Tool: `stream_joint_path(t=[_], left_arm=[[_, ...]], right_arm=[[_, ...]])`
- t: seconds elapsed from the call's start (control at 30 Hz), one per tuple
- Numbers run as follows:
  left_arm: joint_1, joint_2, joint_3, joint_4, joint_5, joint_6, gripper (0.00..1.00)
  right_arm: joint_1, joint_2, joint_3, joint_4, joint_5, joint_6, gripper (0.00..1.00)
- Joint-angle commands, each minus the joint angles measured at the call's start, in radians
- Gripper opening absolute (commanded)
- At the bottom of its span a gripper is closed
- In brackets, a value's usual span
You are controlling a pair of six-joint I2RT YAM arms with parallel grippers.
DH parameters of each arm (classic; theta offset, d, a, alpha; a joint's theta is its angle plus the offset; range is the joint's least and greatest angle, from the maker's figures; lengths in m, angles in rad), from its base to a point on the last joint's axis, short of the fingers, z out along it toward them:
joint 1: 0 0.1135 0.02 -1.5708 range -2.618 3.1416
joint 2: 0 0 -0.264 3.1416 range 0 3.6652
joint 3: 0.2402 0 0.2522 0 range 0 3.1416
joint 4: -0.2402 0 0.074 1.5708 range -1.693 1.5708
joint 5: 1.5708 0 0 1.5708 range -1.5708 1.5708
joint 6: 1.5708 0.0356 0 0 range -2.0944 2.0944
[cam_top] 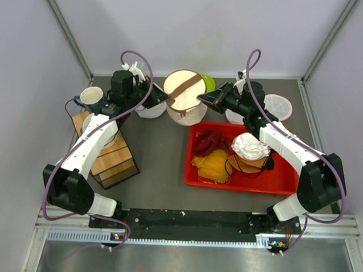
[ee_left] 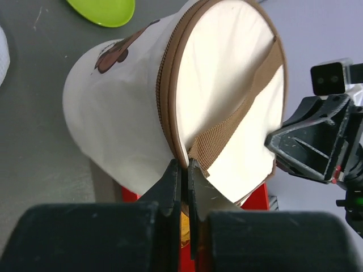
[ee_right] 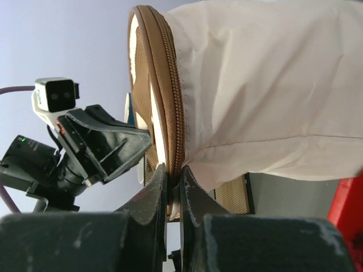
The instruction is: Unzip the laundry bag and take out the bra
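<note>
Left gripper [ee_left: 183, 170] has its jaws pinched almost together on the brown rim of the laundry bag [ee_left: 119, 130], right where the brown webbing strap [ee_left: 238, 107] meets the zip band. Right gripper [ee_right: 173, 174] is closed just as tightly on the opposite side of that rim, its fingertips clamped over the zip edging [ee_right: 170, 96].

The bag [cam_top: 184, 100] is held up over the back middle of the table between the two grippers [cam_top: 161, 98] [cam_top: 202, 98]. Its round zipped end faces up to the overhead camera, so the long axis runs roughly upright, and the strap crosses the lid diagonally.

The left wrist view alone shows a brown print [ee_left: 110, 54] on the bag's side wall. Both wrist views show the zip teeth, meshed shut along the stretch in sight. The top view takes in the red tray [cam_top: 195, 172] just right of the bag, holding a dark red garment [cam_top: 210, 140], an orange garment [cam_top: 213, 164] and a white cupped garment [cam_top: 250, 145]
</note>
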Motion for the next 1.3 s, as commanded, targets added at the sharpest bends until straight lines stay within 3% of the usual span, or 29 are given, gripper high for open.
stream_joint_path(t=[0.0, 0.1, 0.2, 0.23, 0.33, 0.43, 0.57, 0.77, 0.97, 1.07, 1.1, 1.13, 1.17, 1.2, 1.23, 1.27], left_arm=[[-0.014, -0.025, 0.018, 0.103, 0.082, -0.027, 0.0], [-0.014, -0.026, 0.021, 0.104, 0.079, -0.031, 0.0], [-0.016, -0.025, 0.027, 0.106, 0.077, -0.037, 0.0], [-0.017, -0.023, 0.027, 0.112, 0.082, -0.037, 0.0], [-0.019, -0.017, 0.035, 0.104, 0.08, -0.05, 0.0], [-0.019, -0.023, 0.035, 0.112, 0.076, -0.051, 0.0], [-0.019, -0.028, 0.038, 0.12, 0.07, -0.047, 0.0], [-0.02, -0.02, 0.046, 0.109, 0.073, -0.027, 0.0], [-0.02, -0.006, 0.047, 0.104, 0.08, -0.021, 0.0], [-0.02, 0.012, 0.06, 0.101, 0.096, -0.004, 0.0], [-0.02, 0.029, 0.066, 0.1, 0.099, 0.009, 0.0], [-0.02, 0.041, 0.075, 0.081, 0.096, 0.021, 0.0], [-0.02, 0.055, 0.111, 0.058, 0.085, 0.062, 0.03], [-0.02, 0.093, 0.142, 0.022, 0.068, 0.087, 0.16], [-0.022, 0.11, 0.18, -0.026, 0.033, 0.114, 0.35], [-0.022, 0.12, 0.245, -0.128, 0.002, 0.162, 0.62]], right_arm=[[0.007, -0.082, -0.01, 0.02, 0.03, -0.044, 0.0], [0.006, -0.108, -0.012, -0.041, 0.042, -0.12, 0.0], [0.007, -0.154, -0.026, -0.129, 0.07, -0.214, 0.48], [0.007, -0.167, -0.035, -0.153, 0.085, -0.226, 0.7], [0.007, -0.218, -0.084, -0.196, 0.127, -0.258, 0.92], [0.006, -0.247, -0.136, -0.187, 0.134, -0.242, 0.94], [0.015, -0.226, -0.17, -0.108, 0.084, -0.177, 0.93], [0.03, -0.129, -0.113, 0.01, 0.019, -0.128, 0.82], [0.062, -0.045, -0.064, 0.055, 0.015, -0.091, 0.65], [0.064, -0.025, -0.066, 0.11, 0.021, -0.041, 0.44], [0.064, -0.011, -0.064, 0.13, 0.024, -0.013, 0.12], [0.064, -0.006, -0.064, 0.139, 0.027, 0.004, 0.0], [0.064, 0.0, -0.065, 0.152, 0.036, 0.022, 0.0], [0.064, 0.01, -0.066, 0.165, 0.047, 0.062, 0.0], [0.064, 0.015, -0.064, 0.162, 0.061, 0.074, 0.0], [0.062, 0.023, -0.046, 0.149, 0.085, 0.083, 0.0]])
